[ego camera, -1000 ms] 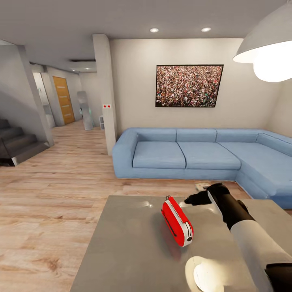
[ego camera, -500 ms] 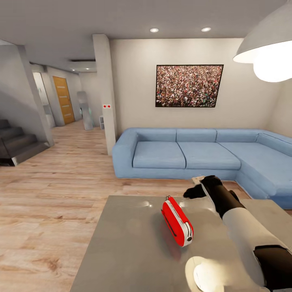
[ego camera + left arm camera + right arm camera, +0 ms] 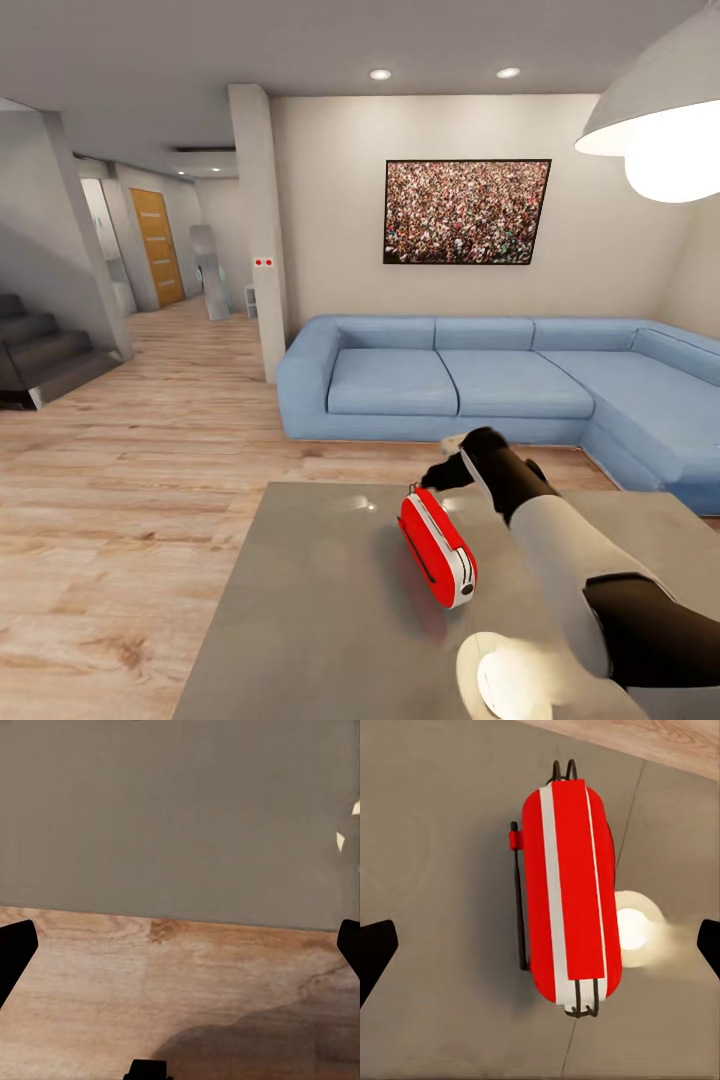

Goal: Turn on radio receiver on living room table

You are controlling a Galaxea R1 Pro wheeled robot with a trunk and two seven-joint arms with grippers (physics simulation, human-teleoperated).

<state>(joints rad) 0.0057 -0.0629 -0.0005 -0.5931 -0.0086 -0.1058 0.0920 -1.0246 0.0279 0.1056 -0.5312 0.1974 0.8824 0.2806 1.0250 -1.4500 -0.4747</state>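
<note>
The red radio receiver with white sides stands on the glossy grey table, a little right of the middle. My right gripper hovers just above the radio's far end, apart from it. In the right wrist view the radio lies straight below, between the widely spread fingertips of the open right gripper. The open left gripper holds nothing and looks down on the table's edge and the wood floor. The radio's dial is hidden.
A long blue corner sofa runs behind the table under the framed crowd picture. The white pendant lamp hangs at the upper right, with its glare on the tabletop. Light wood floor stretches left towards stairs.
My right arm has swung left and away from me, bringing the gripper from beside the radio's right to above its far end. The radio has not moved.
</note>
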